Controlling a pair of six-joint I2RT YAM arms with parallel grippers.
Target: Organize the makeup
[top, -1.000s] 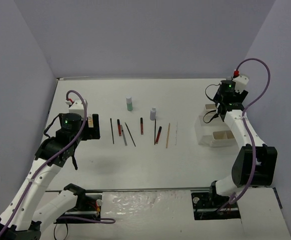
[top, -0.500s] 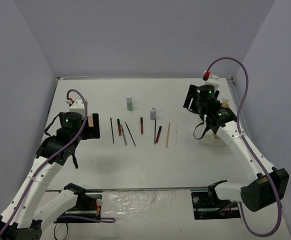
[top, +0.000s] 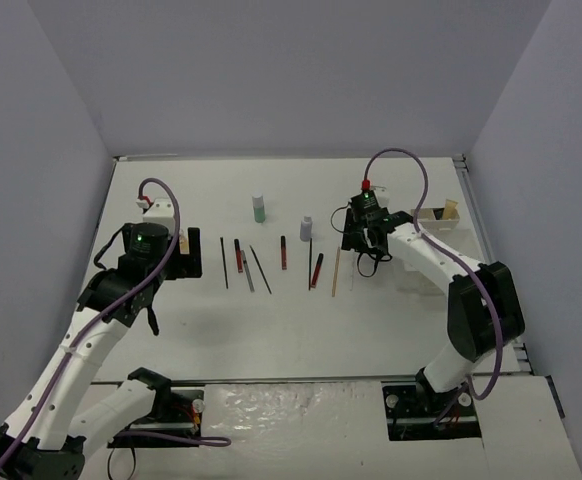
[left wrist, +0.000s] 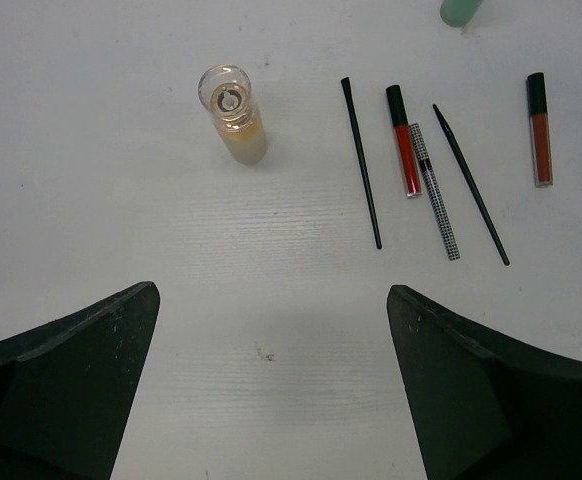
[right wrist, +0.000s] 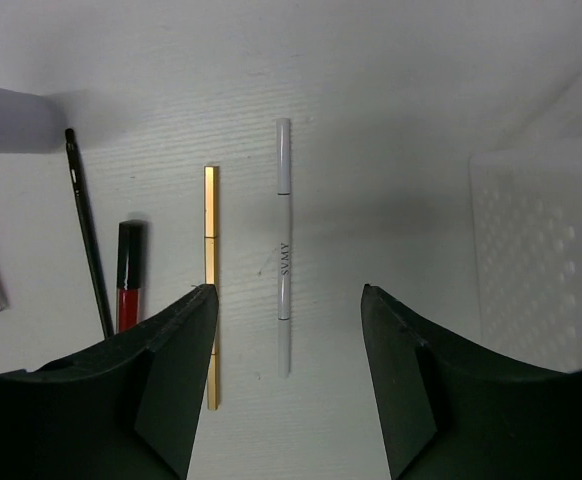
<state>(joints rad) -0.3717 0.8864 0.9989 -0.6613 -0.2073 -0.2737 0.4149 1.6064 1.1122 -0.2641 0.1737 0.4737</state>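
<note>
- The right gripper (right wrist: 288,292) hangs low over the table with its jaws spread apart, and it holds nothing.
- The white stick (right wrist: 284,250) lies flat on the table directly under the gap between the two fingers (it runs parallel to them, with one end reaching out ahead of the tips).
- The tan stick (right wrist: 211,260) lies parallel to the white one, just beside the edge of one finger (right wrist: 161,390).
- Further on that same side are a red tube (right wrist: 129,275), a thin black stick (right wrist: 86,225) and the grey bottle (right wrist: 11,118).
- The white tray (right wrist: 541,250) is on the opposite side of this gripper, near the white stick but apart from it.
- The left gripper (left wrist: 273,292) is also spread wide and empty, over bare table.
- The beige bottle (left wrist: 233,112) stands upright ahead of the left gripper, well apart from both fingers.
- Ahead and to the side lie a black stick (left wrist: 361,165) and a checkered stick (left wrist: 435,190).
- In the top view, the green-based bottle (top: 259,208) stands behind the row of sticks.
</note>
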